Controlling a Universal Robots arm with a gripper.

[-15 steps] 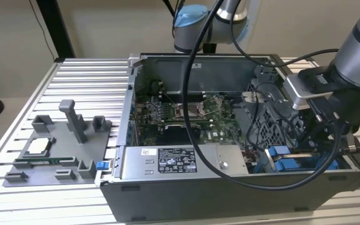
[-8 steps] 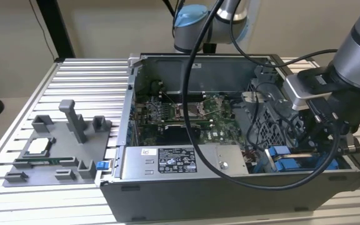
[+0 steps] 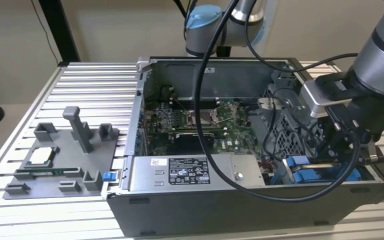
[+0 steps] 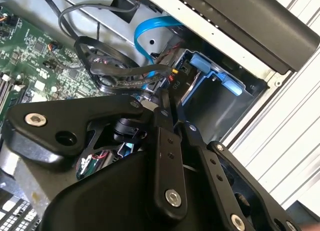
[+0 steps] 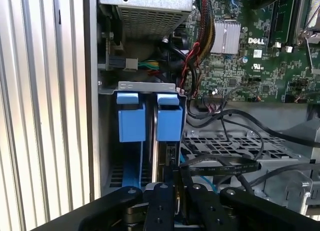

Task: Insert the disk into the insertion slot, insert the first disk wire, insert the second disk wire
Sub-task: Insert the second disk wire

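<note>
Down in the near corner of the open grey metal computer case (image 3: 199, 210), the grey robot arm's black gripper (image 5: 176, 183) is nose-down over the insertion slot (image 5: 107, 141) — a grey metal drive bay with two bright blue plastic tabs (image 5: 131, 116) side by side at its mouth. The jaws are drawn narrow, pinched on the plug end of a flat black disk wire (image 5: 220, 167) that carries a line of tiny white print, too small to read. In the second wrist view the same fingertips (image 4: 164, 98) sit among a tangle of black cables (image 4: 107, 71), with a looped bright blue data cable (image 4: 150, 31) just beyond.

The disk itself: blue carrier plastic fills the bay, but its silver body can't be told apart from the bay's own blue rails, so I can't tell how far it is seated.

Labels now. The grey power-supply box (image 3: 192, 172) along the case's front wall wears a black-and-white label, and the green motherboard (image 5: 260, 51) carries white lettering beside a finned silver heatsink (image 5: 225, 37).

Around the case is a ribbed aluminium table (image 3: 85, 85). On the exterior view's left sits a grey moulded parts fixture (image 3: 62, 160) with upright posts, well apart from the arm. Thick black cables (image 3: 209, 100) from the arm drape across the open case, crossing in front of the motherboard.
</note>
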